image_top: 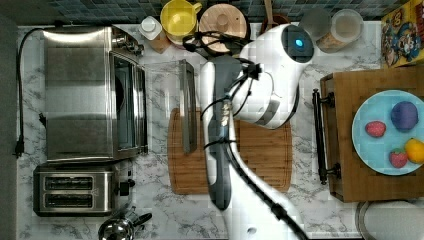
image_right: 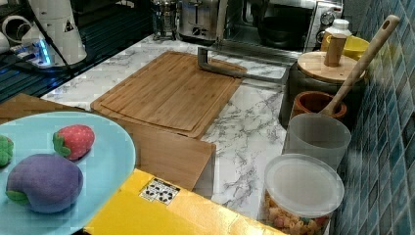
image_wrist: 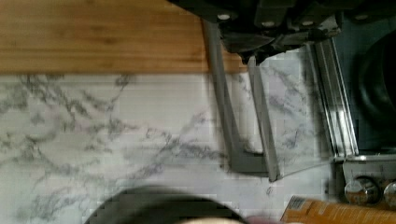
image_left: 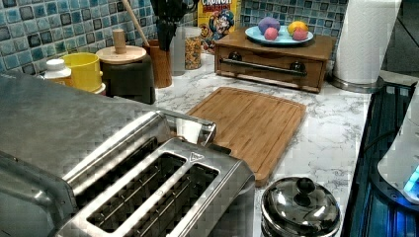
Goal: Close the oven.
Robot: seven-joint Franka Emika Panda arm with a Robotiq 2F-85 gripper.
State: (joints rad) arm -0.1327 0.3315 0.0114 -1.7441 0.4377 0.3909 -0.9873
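The oven (image_top: 80, 95) is a boxy steel toaster oven on the top view's left. Its glass door (image_top: 162, 105) lies folded down flat over the marble counter, and its long bar handle (image_top: 188, 107) rests above the edge of a wooden cutting board (image_top: 260, 155). The dark oven cavity (image_right: 274, 22) stands open in the right view, with the handle (image_right: 230, 68) in front of it. My arm (image_top: 220, 130) reaches over the board beside the handle. In the wrist view my gripper (image_wrist: 273, 44) hovers high above the door, overlapping the handle (image_wrist: 224, 102) away from its knob-side end.
A two-slot toaster (image_top: 75, 191) and a steel pot lid (image_left: 300, 205) sit beside the oven. Jars, a yellow cup (image_top: 178, 20) and a lidded canister (image_top: 222, 22) line the tiled wall. A wooden drawer box (image_top: 350, 135) carries a plate of toy fruit (image_top: 380, 150).
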